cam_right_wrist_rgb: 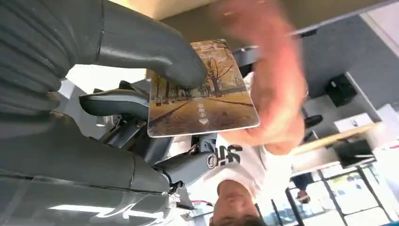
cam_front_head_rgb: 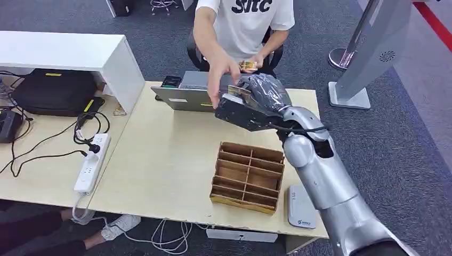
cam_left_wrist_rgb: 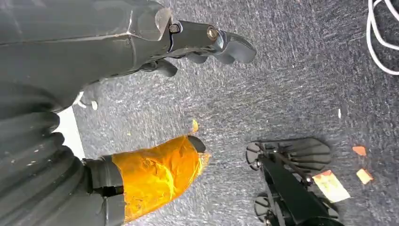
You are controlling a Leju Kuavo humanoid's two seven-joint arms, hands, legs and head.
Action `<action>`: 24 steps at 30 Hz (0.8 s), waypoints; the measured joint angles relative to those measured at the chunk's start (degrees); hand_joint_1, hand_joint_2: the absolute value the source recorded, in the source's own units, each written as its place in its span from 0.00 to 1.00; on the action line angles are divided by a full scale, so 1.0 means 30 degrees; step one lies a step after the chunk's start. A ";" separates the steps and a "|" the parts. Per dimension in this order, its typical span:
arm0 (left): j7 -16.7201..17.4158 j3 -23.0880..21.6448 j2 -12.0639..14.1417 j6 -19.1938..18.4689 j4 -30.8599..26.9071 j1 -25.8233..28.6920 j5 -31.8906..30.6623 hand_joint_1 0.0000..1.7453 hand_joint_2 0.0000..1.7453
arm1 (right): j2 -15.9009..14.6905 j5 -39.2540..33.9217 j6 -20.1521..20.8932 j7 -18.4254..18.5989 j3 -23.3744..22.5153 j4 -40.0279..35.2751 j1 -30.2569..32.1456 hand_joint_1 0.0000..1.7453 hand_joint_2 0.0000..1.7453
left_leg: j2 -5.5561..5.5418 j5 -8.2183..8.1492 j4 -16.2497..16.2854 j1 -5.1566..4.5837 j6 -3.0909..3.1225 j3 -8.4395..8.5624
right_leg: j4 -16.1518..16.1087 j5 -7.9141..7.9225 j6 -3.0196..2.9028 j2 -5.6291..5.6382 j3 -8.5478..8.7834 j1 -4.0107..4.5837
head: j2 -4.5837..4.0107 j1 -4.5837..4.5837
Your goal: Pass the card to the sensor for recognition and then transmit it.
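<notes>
So the card (cam_right_wrist_rgb: 202, 101) is pinched in the right hand (cam_front_head_rgb: 248, 109), thumb on its face and darker fingers behind it, held out over the far side of the table (cam_front_head_rgb: 160, 160) toward the person seated there. The person's hand (cam_front_head_rgb: 221, 74) is right at the card, blurred in the right wrist view, so I can't tell if they've got hold of it yet.

My guess is this is the handover. Risk: if the robot lets go before the person has a firm hold, the card drops onto the laptop (cam_front_head_rgb: 186, 96) or the table. If it hangs on too long, they end up tugging against the thumb.

Cardboard divider tray (cam_front_head_rgb: 248, 176) sits nearer, with a small grey reader (cam_front_head_rgb: 301, 208) just right of it.

Left hand (cam_left_wrist_rgb: 141, 42) hangs over the carpet, fingers loosely apart, holding nothing.
</notes>
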 joint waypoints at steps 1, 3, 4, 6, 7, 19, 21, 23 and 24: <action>0.0000 -0.0066 0.0022 -0.0008 0.0015 -0.0003 -0.0050 0.00 1.00 | 0.0292 0.0096 -0.0248 0.0080 0.0007 0.0708 -0.0360 1.00 1.00 | 0.0000 -0.0001 0.0000 0.0007 -0.0001 -0.0003 | -0.0001 -0.0002 -0.0003 0.0000 -0.0001 0.0008 | 0.0000 0.0000; 0.0029 -0.0176 0.0044 -0.0044 0.0052 0.0000 -0.0146 0.00 1.00 | 0.0790 0.0154 -0.0563 0.0139 0.0007 0.1829 -0.0888 1.00 1.00 | 0.0007 -0.0015 -0.0002 0.0007 -0.0020 -0.0004 | -0.0002 -0.0009 -0.0014 0.0008 -0.0005 0.0009 | 0.0000 -0.0007; 0.0036 -0.0241 0.0051 -0.0044 0.0073 -0.0015 -0.0175 0.00 1.00 | 0.1001 0.0190 -0.0658 0.0160 0.0007 0.2331 -0.1056 0.97 1.00 | 0.0007 -0.0016 -0.0002 0.0007 -0.0019 -0.0007 | -0.0004 -0.0010 -0.0015 0.0008 -0.0007 0.0009 | 0.0000 0.0000; 0.0058 -0.0350 0.0051 -0.0044 0.0081 -0.0016 -0.0197 0.00 1.00 | 0.1293 0.0263 -0.0817 0.0160 0.0007 0.3001 -0.1253 0.66 1.00 | 0.0001 -0.0016 -0.0001 0.0007 -0.0019 -0.0019 | -0.0010 -0.0013 -0.0016 0.0000 -0.0016 0.0009 | 0.0000 0.0000; 0.0066 -0.0416 0.0058 -0.0044 0.0081 -0.0005 -0.0204 0.00 1.00 | 0.1416 0.0300 -0.0891 0.0146 0.0007 0.3234 -0.1331 0.01 1.00 | -0.0011 -0.0016 -0.0001 0.0007 -0.0019 -0.0025 | -0.0014 -0.0013 -0.0016 -0.0011 -0.0018 0.0009 | 0.0000 0.0000; 0.0182 -0.0460 0.0131 0.0021 0.0088 0.0032 -0.0008 0.00 1.00 | 0.1700 -0.0983 -0.1364 -0.1340 -0.0553 0.2952 -0.0640 0.00 1.00 | -0.0008 -0.0021 0.0001 0.0006 -0.0011 -0.0030 | -0.0022 -0.0012 -0.0016 -0.0010 -0.0026 0.0008 | 0.0000 0.0007; 0.0189 -0.0460 0.0124 0.0102 0.0095 0.0034 0.0153 0.00 1.00 | 0.1656 -0.0983 -0.1539 -0.1530 -0.0561 0.1715 0.0132 0.00 1.00 | -0.0007 -0.0022 0.0000 0.0006 -0.0012 -0.0028 | -0.0023 -0.0013 -0.0016 -0.0009 -0.0033 0.0009 | 0.0000 0.0000; 0.0211 -0.0460 0.0109 0.0182 0.0095 0.0039 0.0328 0.00 1.00 | 0.1532 -0.1158 -0.1729 -0.1822 -0.0539 0.0140 0.1166 0.00 1.00 | -0.0006 -0.0023 0.0000 0.0008 -0.0012 -0.0030 | -0.0024 -0.0015 -0.0018 -0.0009 -0.0036 0.0011 | 0.0000 0.0007; 0.0218 -0.0460 0.0102 0.0241 0.0095 0.0051 0.0445 0.00 1.00 | 0.1423 -0.1296 -0.1853 -0.1982 -0.0532 -0.0880 0.1819 0.00 1.00 | -0.0011 -0.0024 0.0000 0.0009 -0.0011 -0.0034 | -0.0026 -0.0019 -0.0016 -0.0014 -0.0036 0.0013 | 0.0000 0.0000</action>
